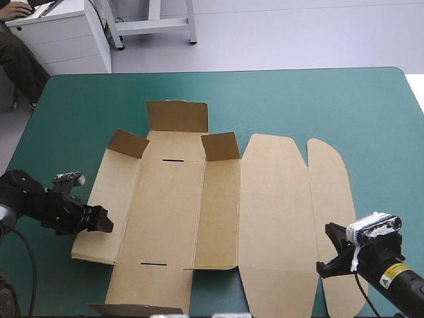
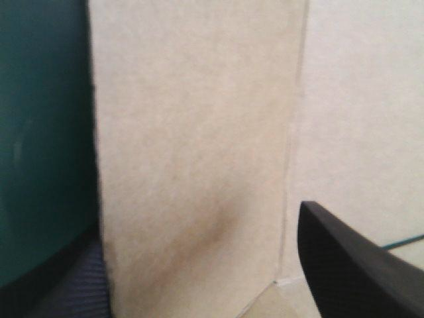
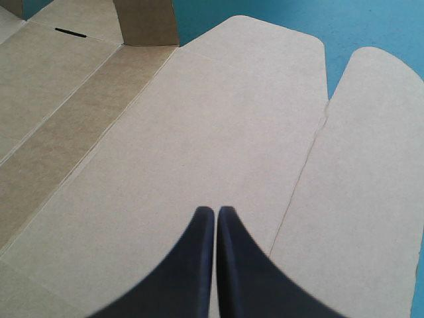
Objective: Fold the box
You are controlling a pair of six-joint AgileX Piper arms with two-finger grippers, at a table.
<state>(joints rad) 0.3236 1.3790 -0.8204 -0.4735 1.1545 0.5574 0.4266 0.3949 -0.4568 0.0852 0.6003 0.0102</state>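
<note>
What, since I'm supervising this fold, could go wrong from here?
1. The left pincer is open at the left wall of the box; lifting that wall could drag the whole loose sheet across the table.
2. The right pincer is shut over the lid panel and may not be pinning it.
3. The raised far flaps could get knocked flat.

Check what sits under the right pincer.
The flat brown cardboard box, its broad lid panel, lies under the shut right pincer. The teal-green table cover beneath that panel is hidden by the board.
</note>
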